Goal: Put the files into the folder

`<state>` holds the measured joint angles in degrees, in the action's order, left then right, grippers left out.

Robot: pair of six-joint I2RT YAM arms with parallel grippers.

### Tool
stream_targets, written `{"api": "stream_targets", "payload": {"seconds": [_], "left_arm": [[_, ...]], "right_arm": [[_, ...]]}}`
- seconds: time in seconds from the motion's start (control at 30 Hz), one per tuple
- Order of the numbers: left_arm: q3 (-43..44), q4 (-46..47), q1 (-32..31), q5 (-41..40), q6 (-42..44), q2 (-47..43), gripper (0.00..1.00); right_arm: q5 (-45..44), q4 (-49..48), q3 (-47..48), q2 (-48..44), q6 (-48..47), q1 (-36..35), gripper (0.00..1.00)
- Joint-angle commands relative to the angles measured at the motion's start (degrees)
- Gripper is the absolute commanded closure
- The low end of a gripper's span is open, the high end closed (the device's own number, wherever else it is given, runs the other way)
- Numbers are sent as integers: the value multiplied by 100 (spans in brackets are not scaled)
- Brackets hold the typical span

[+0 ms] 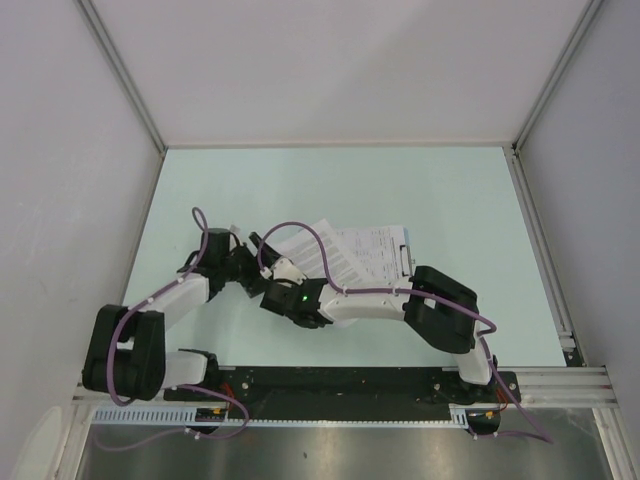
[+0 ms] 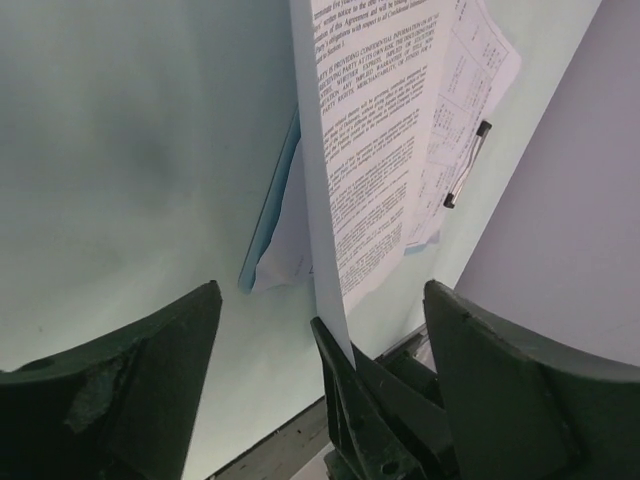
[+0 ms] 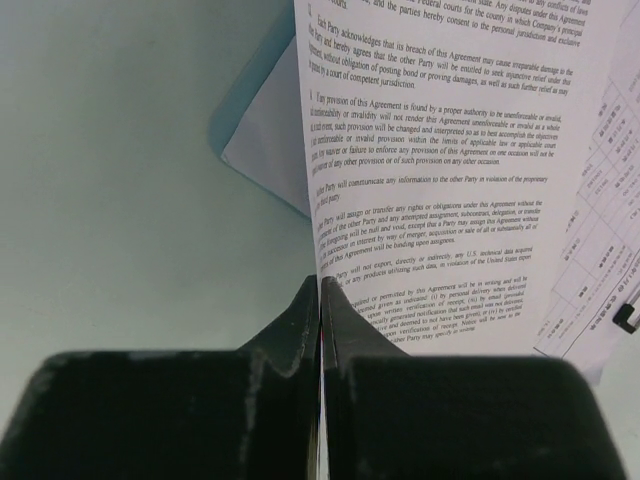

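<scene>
**Right gripper** point(image 3: 320, 296): clenched on the near edge of one printed sheet point(image 3: 430, 180), fingers pressed together with the paper between them. Sheet lifted off the tabletop point(image 1: 300, 190) and curving away from the claw, with dense black text on the visible face.

**Left gripper** point(image 1: 244, 262): released, fingers point(image 2: 130, 380) spread wide, grasping nothing. Sits just beside the right gripper. In the left wrist view, the right claw's closed tips and the pinched sheet show between the spread fingers.

**Files** point(image 1: 350, 250): loose fan of white sheets at mid-table, just beyond both claws.
- Includes the pinched sheet.
- Also includes a table-printed sheet point(image 3: 600, 250), lying flat under it and to its right.

**Folder** point(image 2: 272, 200): pale blue and flat on the tabletop, with one long edge showing left of the raised sheet. A blank white sheet corner point(image 2: 285, 250) lies against it; cannot tell whether it is inside the sleeve or on top.

**Folder's clip** point(image 2: 466, 165): metal with black ends, lying at the far right edge of the table-printed sheet.
</scene>
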<state>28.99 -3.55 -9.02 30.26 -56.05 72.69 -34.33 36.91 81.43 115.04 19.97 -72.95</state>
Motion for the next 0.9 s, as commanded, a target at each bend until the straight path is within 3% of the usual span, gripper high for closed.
{"api": "stream_targets", "payload": {"seconds": [0.0,0.03,0.07,0.13,0.17,0.2,0.23,0.27,0.33,0.37,0.4,0.57,0.6,0.7,0.87], "left_arm": [[378,303,-250,-143,-12,395,20],[405,311,-250,-152,24,561,26],[440,320,-258,-152,76,632,42],[720,146,-267,-274,523,912,51],[870,-247,-267,-336,717,1027,61],[1193,-417,-267,-371,1136,1141,66],[1353,-592,-267,-441,1340,1325,70],[1494,-925,-267,-460,1534,1397,81],[2073,-1392,-267,-556,2263,1598,92],[2284,-1864,-267,-574,2552,1652,99],[2652,-2103,-267,-617,3086,1696,100],[2736,-2721,-276,-355,4066,1451,100],[2639,-2686,-294,-206,4198,1268,100],[2269,-2431,-329,154,4190,924,100],[2409,-2685,-443,147,4444,739,100]], "right_arm": [[75,-236,40,-210,262,9,99],[101,-236,40,-271,271,17,96],[110,-254,40,-289,288,26,89],[154,-263,49,-360,306,44,81],[172,-263,40,-429,297,61,77],[224,-272,40,-474,289,70,69],[294,-280,31,-518,236,79,61],[391,-280,31,-675,166,79,41],[628,-158,-30,-938,43,88,22],[786,-236,-248,-1184,-97,105,7],[1405,-341,-433,-1699,-264,184,2],[3219,-1137,-1101,-2881,-1062,1272,0],[3953,-1429,-1416,-3082,-1169,1936,0],[5001,-2370,-1726,-3076,-1310,2871,0],[6392,-3634,-1683,-2312,-1338,4313,0]]}}
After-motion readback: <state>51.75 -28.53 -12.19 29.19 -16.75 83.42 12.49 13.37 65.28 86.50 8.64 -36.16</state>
